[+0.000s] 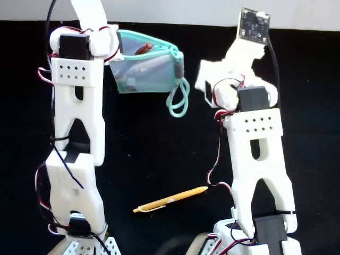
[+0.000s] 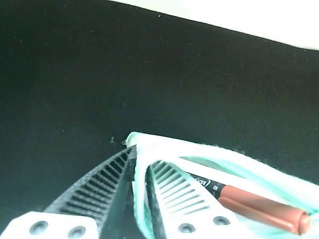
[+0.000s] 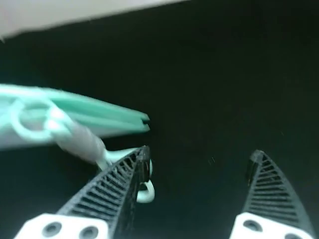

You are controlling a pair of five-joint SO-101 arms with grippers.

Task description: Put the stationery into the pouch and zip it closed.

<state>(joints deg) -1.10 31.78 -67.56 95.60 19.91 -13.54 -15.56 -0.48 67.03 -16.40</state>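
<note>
Holding pouch (image 1: 146, 71) up off table (image 1: 159, 159), my left gripper (image 2: 133, 149) clenching its rim so mouth's gaping, brown pen (image 2: 259, 211) inside. My right gripper (image 3: 199, 159) is hanging released beside zipper tab (image 3: 82, 141), guessing ready for zipping. Yellow pen (image 1: 170, 200) is lying on table.

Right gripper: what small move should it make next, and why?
Probably the open right gripper should draw back from the pouch and lower toward the yellow pen. That pen lies on the table, outside the pouch, so zipping seems too early. The left gripper is shut on the pouch's edge; its mouth is open, with a brown pen inside.
</note>
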